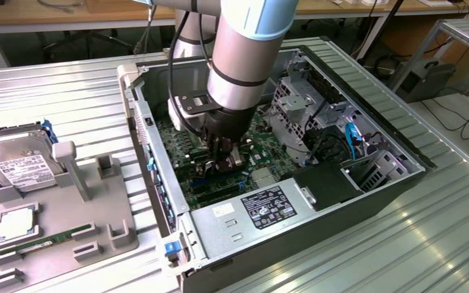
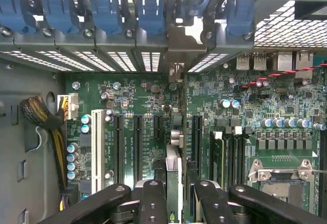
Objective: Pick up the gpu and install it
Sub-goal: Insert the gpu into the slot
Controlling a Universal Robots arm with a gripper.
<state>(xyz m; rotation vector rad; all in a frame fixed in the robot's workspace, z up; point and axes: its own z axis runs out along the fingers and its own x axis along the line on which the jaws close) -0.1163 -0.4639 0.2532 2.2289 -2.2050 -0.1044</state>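
Note:
In the wrist view the gpu (image 2: 173, 170) shows edge-on as a thin dark card standing upright between the motherboard's black expansion slots (image 2: 137, 144). Its silver bracket (image 2: 185, 36) reaches the slot openings in the case's rear wall. My gripper (image 2: 176, 196) is shut on the card, with one black finger (image 2: 153, 201) on each side of it. In the exterior view the gripper (image 1: 222, 160) is low inside the open computer case (image 1: 397, 177), just above the green motherboard (image 1: 190, 177). From there the arm hides the card.
A grey fixture tray (image 1: 71, 213) at the exterior view's left holds a hard drive (image 1: 19, 162), a processor (image 1: 19, 223) and a green memory stick (image 1: 43, 239). Inside the case are the power supply (image 1: 263, 207), a drive cage (image 1: 300, 101), blue slot latches (image 2: 102, 12), the processor socket (image 2: 278, 175) and braided cables (image 2: 43, 116).

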